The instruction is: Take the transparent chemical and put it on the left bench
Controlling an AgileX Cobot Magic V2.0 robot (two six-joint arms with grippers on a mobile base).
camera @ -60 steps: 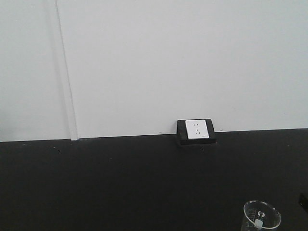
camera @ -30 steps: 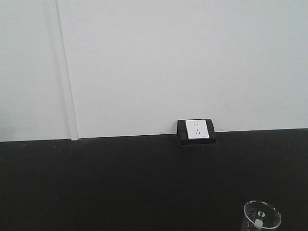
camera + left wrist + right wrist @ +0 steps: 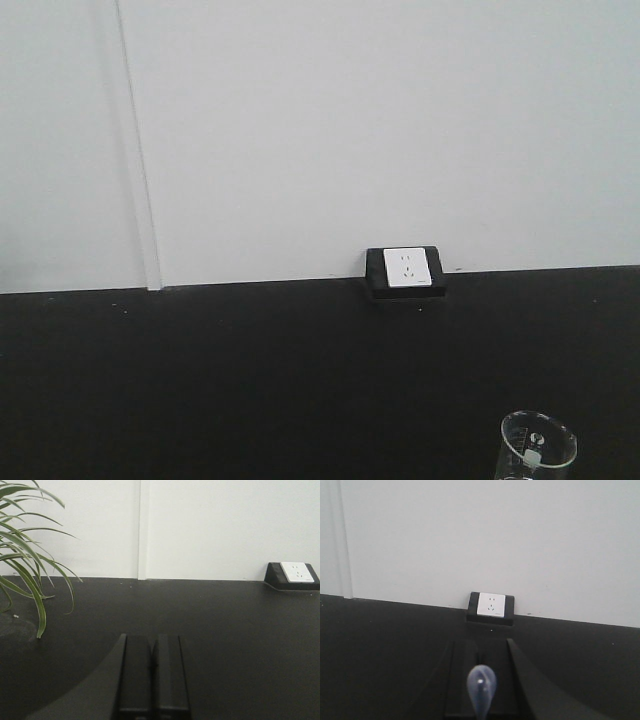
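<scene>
No text can be read; the printed marks on the transparent chemical (image 3: 538, 445) are too small.

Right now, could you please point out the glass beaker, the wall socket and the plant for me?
glass beaker (image 3: 540, 443): front view, open mouth inside the rim.
wall socket (image 3: 406, 268): front view, white faceplate.
plant (image 3: 41, 620): left wrist view, drooping leaf near its tip.

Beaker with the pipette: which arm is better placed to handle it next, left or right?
Right, probably: the pipette bulb shows between the right tool's fingers, and the beaker appears low right in front view. The left tool is shut, with no beaker in its view.
</scene>
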